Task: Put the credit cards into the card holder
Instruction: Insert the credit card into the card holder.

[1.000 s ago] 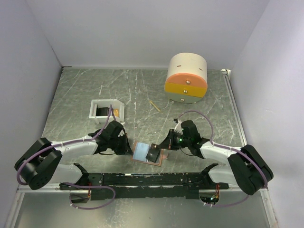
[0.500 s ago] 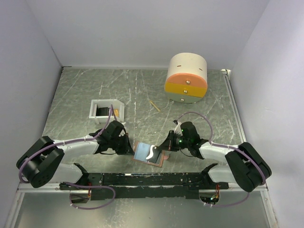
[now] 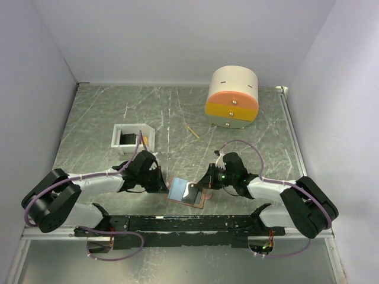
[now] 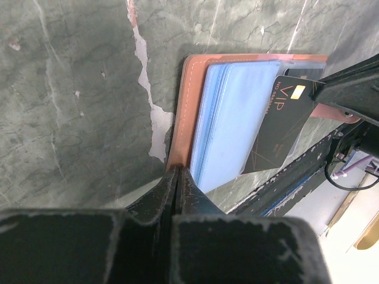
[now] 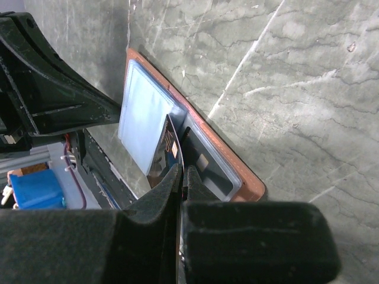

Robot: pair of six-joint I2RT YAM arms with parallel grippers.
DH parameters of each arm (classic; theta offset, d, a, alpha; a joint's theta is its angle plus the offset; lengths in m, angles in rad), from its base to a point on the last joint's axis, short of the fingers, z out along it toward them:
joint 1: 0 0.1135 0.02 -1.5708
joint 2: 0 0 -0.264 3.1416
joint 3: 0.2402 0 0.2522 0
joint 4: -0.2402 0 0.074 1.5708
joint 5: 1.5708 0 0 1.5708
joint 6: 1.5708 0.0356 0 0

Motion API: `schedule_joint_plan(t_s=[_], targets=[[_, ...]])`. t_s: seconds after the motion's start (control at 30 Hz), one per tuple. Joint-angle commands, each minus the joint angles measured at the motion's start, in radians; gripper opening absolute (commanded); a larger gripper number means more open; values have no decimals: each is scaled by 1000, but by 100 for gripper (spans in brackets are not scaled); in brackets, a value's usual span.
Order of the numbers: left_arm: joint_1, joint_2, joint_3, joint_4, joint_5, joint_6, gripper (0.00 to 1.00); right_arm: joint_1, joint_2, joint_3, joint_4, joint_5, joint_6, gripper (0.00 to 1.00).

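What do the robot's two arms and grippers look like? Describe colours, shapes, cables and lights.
The left arm and right arm have white links between bulky black joints. A thin mauve cable loops along each. The left gripper and right gripper are black, each with two flat tapering fingers. A small green light glows near the right wrist.

A robot lab cell, this: plain white walls [image 3: 177,41] box in a marbled desk [image 3: 106,112], left arm [image 3: 89,184] and right arm [image 3: 269,188] bolted to a black rail [image 3: 183,223].
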Motion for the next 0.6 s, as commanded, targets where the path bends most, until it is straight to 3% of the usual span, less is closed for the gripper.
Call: schedule_joint_plan(t_s=[0.0,0.57], targets=[[-21,20,-32,-31,-27,2,7,13,14,4,25,26,9,0],[-22,4,-59,-32,-34,-9,7,15,-9,-24,28,92,58,0]])
